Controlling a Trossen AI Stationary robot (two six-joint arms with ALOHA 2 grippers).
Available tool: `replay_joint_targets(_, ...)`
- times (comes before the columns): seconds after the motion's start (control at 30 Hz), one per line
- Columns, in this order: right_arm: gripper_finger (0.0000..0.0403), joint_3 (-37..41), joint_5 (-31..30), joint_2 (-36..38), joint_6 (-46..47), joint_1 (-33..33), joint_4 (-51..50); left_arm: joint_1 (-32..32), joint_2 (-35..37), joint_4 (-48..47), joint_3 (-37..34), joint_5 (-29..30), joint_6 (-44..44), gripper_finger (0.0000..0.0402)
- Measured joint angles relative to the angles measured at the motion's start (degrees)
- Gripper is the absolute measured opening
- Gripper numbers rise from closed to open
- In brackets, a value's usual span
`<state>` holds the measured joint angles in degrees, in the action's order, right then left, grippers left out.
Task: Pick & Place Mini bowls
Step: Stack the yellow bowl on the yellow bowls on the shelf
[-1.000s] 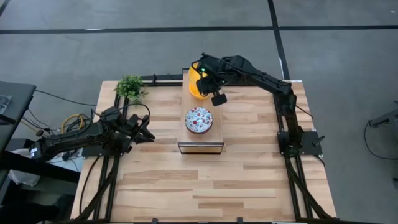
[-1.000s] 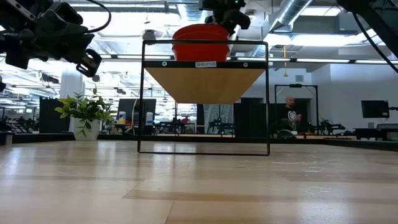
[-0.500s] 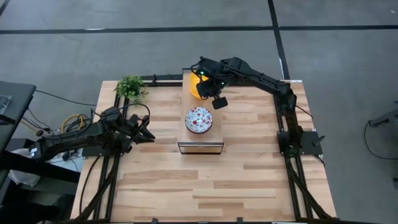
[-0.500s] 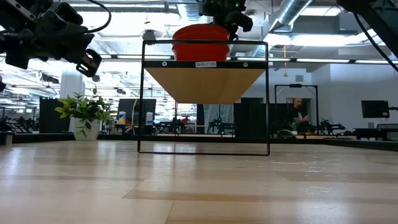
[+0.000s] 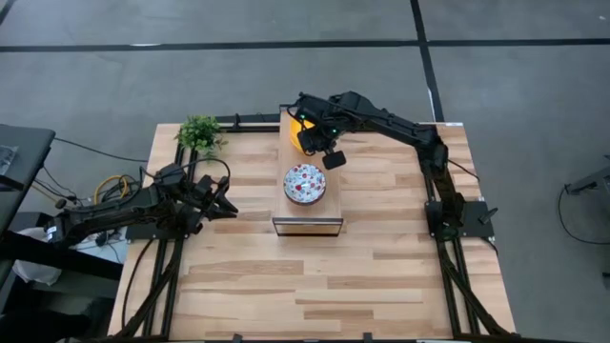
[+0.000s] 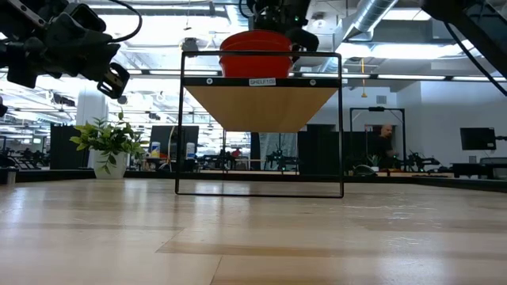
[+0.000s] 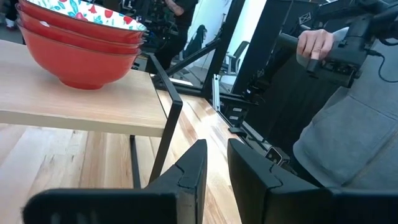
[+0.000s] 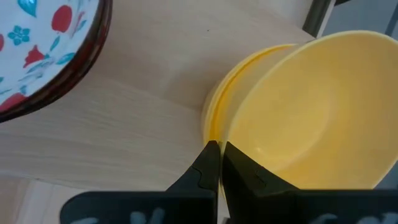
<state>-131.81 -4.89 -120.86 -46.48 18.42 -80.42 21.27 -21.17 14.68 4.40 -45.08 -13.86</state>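
Note:
Several white floral bowls with red outsides are stacked [image 5: 305, 183] on a raised wooden shelf [image 5: 307, 221]; they also show in the left wrist view [image 7: 81, 43] and the right wrist view [image 8: 43, 50]. Yellow bowls [image 5: 289, 124] are stacked at the shelf's far end. My right gripper [image 8: 219, 152] is over them, shut on the top yellow bowl [image 8: 323, 112], which tilts up off the stack below [image 8: 214, 118]. My left gripper [image 7: 216, 158] waits, slightly open, near the table's left edge [image 5: 221, 198]. My right gripper pinches the top yellow bowl by its rim [image 8: 233, 134], on the side toward the floral bowls, one finger inside and one outside. The fingers come from above, slanting down. The bowl is tilted, its held side raised off the yellow stack beneath.
The shelf stands on a black metal frame [image 6: 260, 190], high above the tabletop. A small green potted plant [image 5: 199, 133] stands at the far left corner. A person's hand [image 7: 317, 42] and grey sleeve show beyond the table; another person [image 6: 386, 138] is far behind.
My right gripper has moved down a little, over the yellow stack, and now hides most of it in the high view. The floral bowls and my left arm have stayed where they were.

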Motion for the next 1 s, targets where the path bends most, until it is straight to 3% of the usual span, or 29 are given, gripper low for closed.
replay_joint_targets(0.53, 0.0005, 0.0, -1.5, 0.0, 0.0, -0.4, -0.3, 0.0, 0.0, 0.0, 0.0, 0.0, 0.0, 0.0063)
replay_joint_targets(0.87, 0.0062, 0.0, -1.6, 0.0, 0.0, -1.0, -0.3, 0.0, 0.0, 0.0, 0.0, 0.0, 0.1, 0.0063)
replay_joint_targets(1.0, 0.0077, -0.3, -5.2, 0.2, 0.0, -2.0, -0.1, 0.0, 0.0, 0.0, 0.0, 0.0, 0.1, 0.0063)
